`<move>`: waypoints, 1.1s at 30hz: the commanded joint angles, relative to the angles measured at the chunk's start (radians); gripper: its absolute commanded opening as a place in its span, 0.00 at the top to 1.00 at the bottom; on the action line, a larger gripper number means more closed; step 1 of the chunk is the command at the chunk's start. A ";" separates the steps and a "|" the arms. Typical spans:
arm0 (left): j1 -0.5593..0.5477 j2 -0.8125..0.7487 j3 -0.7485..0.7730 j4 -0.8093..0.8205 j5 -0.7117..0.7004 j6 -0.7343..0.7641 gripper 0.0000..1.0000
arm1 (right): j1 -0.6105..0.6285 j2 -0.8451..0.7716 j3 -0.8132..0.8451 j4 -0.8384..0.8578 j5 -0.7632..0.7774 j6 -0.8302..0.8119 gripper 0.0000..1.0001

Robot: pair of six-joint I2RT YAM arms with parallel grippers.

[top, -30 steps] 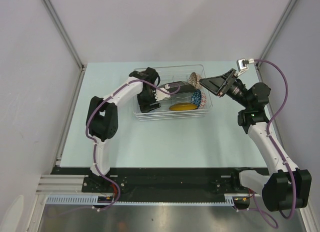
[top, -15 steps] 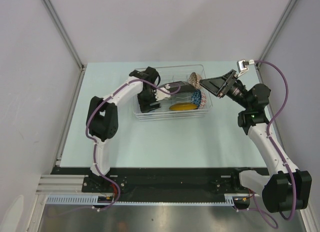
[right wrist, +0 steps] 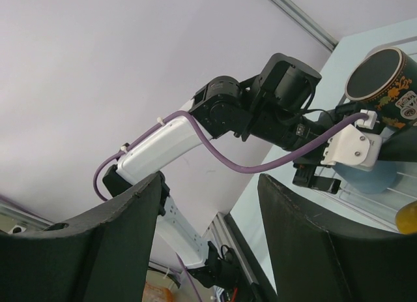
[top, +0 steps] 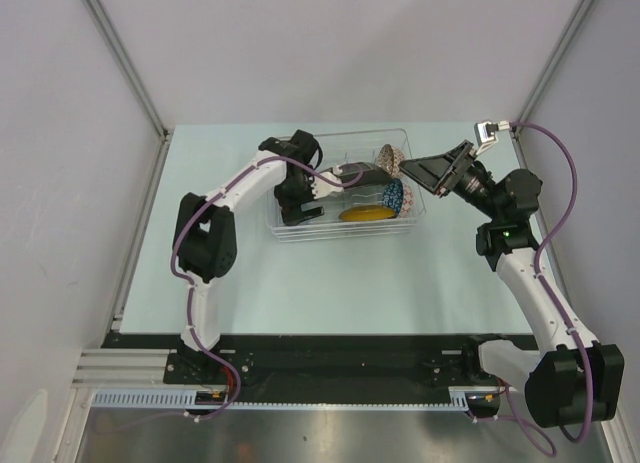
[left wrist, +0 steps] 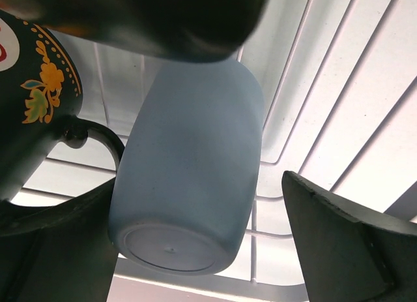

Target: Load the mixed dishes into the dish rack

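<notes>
Overhead, the clear dish rack (top: pixel 340 235) sits on the pale table (top: pixel 330 283) with several dishes inside. The left hand (left wrist: pixel 195 204) reaches into its left end, fingers spread wide either side of the light blue cup (left wrist: pixel 189 165) but not closed on it. The cup lies on its side on the ribs, just beside a dark floral cup (left wrist: pixel 32 87). The right hand (right wrist: pixel 208 184) hovers off the rack's right end, partly open and empty. The blue cup looks like glazed ceramic — stiff, smooth, likely slippery and chippable — so best pinched across its round body.
</notes>
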 commanded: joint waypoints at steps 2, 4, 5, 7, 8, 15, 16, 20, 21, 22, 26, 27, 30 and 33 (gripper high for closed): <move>-0.009 -0.063 0.046 -0.019 0.002 0.013 0.00 | 0.006 -0.024 0.002 0.028 -0.009 -0.014 0.33; -0.009 -0.072 0.063 -0.023 0.005 0.007 0.00 | 0.006 -0.021 0.004 0.021 -0.011 -0.022 0.28; -0.007 -0.090 0.075 -0.026 0.010 0.001 0.00 | 0.006 -0.020 0.004 0.015 -0.011 -0.037 0.25; -0.007 -0.119 0.080 -0.025 0.013 -0.003 0.00 | 0.006 -0.021 0.002 -0.016 -0.003 -0.058 0.21; -0.007 -0.135 0.082 -0.014 0.022 -0.009 0.00 | 0.006 -0.021 0.004 -0.027 -0.001 -0.069 0.14; -0.009 -0.250 0.105 0.038 0.035 -0.075 0.00 | 0.004 -0.027 0.002 -0.117 0.014 -0.140 0.00; -0.009 -0.268 0.112 0.038 0.041 -0.081 0.00 | 0.003 -0.035 0.002 -0.137 0.022 -0.167 0.00; 0.000 -0.331 0.135 0.075 0.054 -0.166 0.00 | -0.003 -0.047 0.005 -0.249 0.052 -0.249 0.00; 0.006 -0.346 0.134 0.089 0.056 -0.189 0.00 | -0.005 -0.049 0.008 -0.333 0.086 -0.276 0.00; 0.020 -0.378 0.129 0.101 0.064 -0.237 0.00 | -0.003 -0.047 0.024 -0.376 0.098 -0.331 0.00; 0.089 -0.469 0.022 0.177 0.139 -0.396 0.00 | 0.007 -0.040 0.074 -0.595 0.170 -0.480 0.00; 0.103 -0.492 -0.013 0.197 0.150 -0.427 0.00 | 0.021 -0.038 0.088 -0.666 0.205 -0.509 0.00; 0.151 -0.578 -0.176 0.288 0.167 -0.532 0.00 | 0.056 -0.046 0.123 -0.763 0.279 -0.604 0.00; 0.175 -0.653 -0.294 0.362 0.160 -0.610 0.00 | 0.075 -0.057 0.142 -0.808 0.324 -0.651 0.00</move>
